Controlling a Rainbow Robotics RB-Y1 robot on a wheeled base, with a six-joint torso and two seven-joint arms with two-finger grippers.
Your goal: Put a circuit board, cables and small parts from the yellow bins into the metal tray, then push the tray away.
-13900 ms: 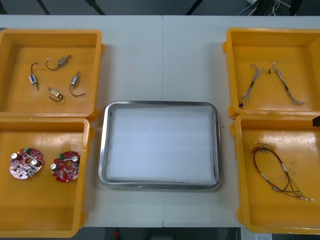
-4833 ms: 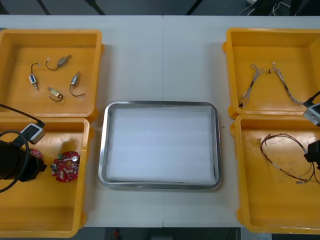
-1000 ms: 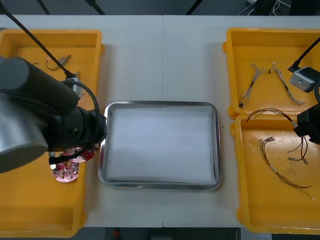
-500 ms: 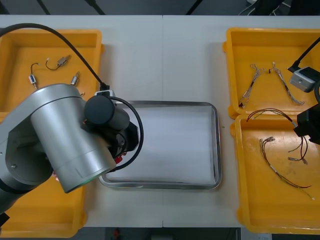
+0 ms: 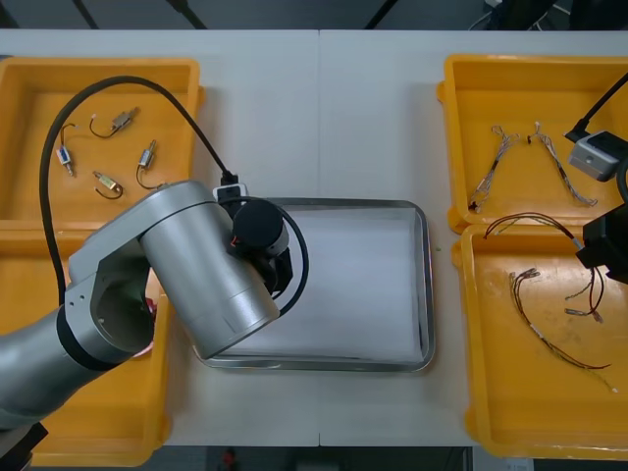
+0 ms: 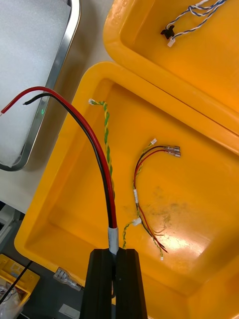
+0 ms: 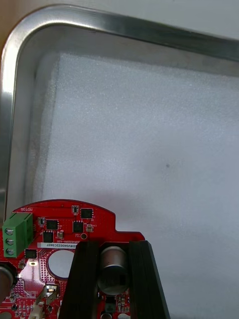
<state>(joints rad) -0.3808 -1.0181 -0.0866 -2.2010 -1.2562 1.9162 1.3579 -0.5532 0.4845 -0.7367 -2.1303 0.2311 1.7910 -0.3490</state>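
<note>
My left gripper (image 7: pixel 113 276) is shut on a round red circuit board (image 7: pixel 74 224), its fingers pinching a metal can on the board. The board hangs over the white pad near the left corner of the metal tray (image 7: pixel 124 27). From the front, the big silver left arm (image 5: pixel 196 275) covers the left part of the tray (image 5: pixel 424 285). Over the near right yellow bin (image 5: pixel 491 432), my right gripper (image 6: pixel 117 279) is shut on a red and black cable (image 6: pixel 94 149), held above the bin floor. Above the bin is the right gripper (image 5: pixel 601 250).
Another red and yellow cable (image 6: pixel 144 199) lies on the floor of the near right bin. Twisted blue and white cables (image 5: pixel 535 162) lie in the far right bin. Several small metal parts (image 5: pixel 108 147) sit in the far left bin (image 5: pixel 29 196).
My left arm has swung right from the near left bin to over the tray, carrying the circuit board. The right arm and its cable have stayed put.
</note>
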